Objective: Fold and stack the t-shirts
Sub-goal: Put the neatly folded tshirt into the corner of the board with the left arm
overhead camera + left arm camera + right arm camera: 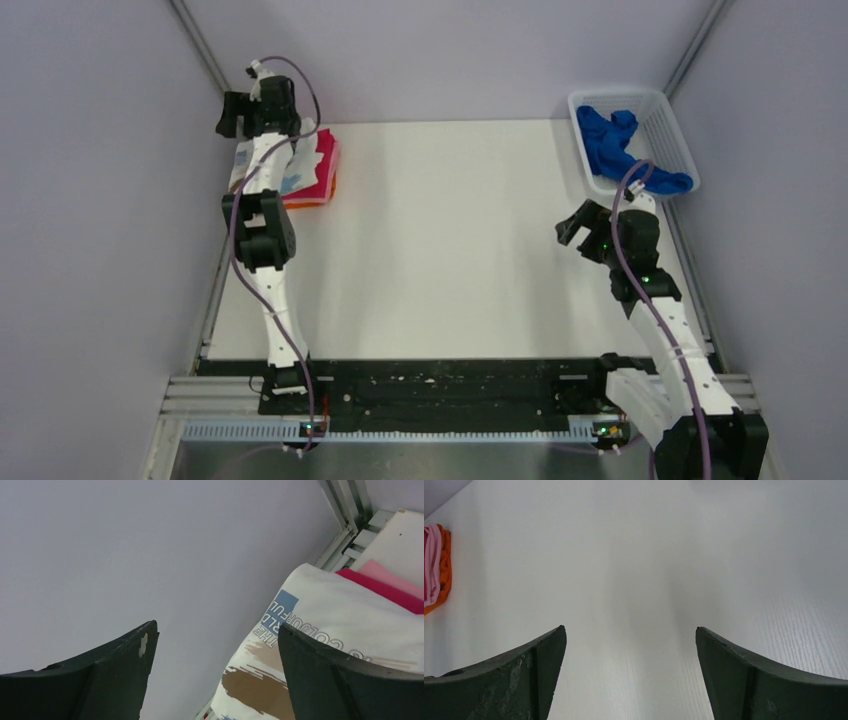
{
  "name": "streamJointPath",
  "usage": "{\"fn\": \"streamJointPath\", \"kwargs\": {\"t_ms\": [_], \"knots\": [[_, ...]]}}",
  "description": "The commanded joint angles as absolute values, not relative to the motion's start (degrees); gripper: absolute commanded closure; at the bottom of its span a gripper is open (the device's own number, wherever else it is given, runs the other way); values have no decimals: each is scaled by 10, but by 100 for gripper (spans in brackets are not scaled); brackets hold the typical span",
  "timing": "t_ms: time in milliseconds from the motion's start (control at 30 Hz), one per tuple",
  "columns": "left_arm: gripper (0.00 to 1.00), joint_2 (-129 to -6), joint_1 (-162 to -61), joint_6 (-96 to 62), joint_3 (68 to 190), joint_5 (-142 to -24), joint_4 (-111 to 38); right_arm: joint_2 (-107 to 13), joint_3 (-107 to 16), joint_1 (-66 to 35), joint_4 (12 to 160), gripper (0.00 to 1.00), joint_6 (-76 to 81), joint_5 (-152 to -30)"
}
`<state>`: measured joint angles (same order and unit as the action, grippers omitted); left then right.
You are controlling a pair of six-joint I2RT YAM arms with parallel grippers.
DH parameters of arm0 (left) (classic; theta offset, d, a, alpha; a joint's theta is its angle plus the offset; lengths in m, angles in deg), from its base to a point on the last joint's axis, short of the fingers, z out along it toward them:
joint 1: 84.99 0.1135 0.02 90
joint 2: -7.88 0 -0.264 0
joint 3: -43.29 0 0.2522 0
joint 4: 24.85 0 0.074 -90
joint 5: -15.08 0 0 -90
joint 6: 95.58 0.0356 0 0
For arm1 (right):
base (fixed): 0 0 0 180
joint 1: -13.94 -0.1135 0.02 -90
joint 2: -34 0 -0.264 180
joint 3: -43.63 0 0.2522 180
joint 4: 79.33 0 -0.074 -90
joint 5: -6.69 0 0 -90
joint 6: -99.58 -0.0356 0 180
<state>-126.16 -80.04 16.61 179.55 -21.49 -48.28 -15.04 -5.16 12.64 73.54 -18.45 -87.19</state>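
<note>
A folded white t-shirt (296, 176) with blue and brown print lies on top of folded magenta (323, 165) and orange (312, 203) t-shirts at the table's far left. My left gripper (230, 114) is open and empty, raised beside and behind that stack, facing the wall. In the left wrist view (215, 635) the white t-shirt (330, 615) and the magenta one (387, 589) show at the right. A royal-blue t-shirt (615, 145) lies crumpled in the basket. My right gripper (573, 224) (630, 632) is open and empty above bare table.
The white mesh basket (668, 128) stands at the far right corner, just behind my right arm. Grey walls close in the left, back and right sides. The stack's orange edge (444, 565) shows at the left of the right wrist view.
</note>
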Motion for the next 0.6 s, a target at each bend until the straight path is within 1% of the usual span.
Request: {"fn": "streamJointPath", "kwargs": {"t_ms": [0, 67, 233, 333, 433, 567], "knots": [[5, -1247, -797, 83, 1839, -254, -529, -155, -81, 131, 737, 1, -175, -864], [1, -1240, -796, 53, 1840, -280, -559, -154, -81, 131, 737, 1, -176, -867], [1, -1217, -799, -42, 1837, -407, -641, -147, -78, 131, 737, 1, -176, -874], [1, -1211, -802, -101, 1832, -537, -688, -144, -72, 131, 745, 1, -178, -876], [1, -1202, -806, -142, 1807, -645, -683, -148, -72, 131, 747, 1, -178, -881], [1, -1211, -811, -184, 1789, -708, -656, -149, -72, 131, 748, 1, -178, -885]]}}
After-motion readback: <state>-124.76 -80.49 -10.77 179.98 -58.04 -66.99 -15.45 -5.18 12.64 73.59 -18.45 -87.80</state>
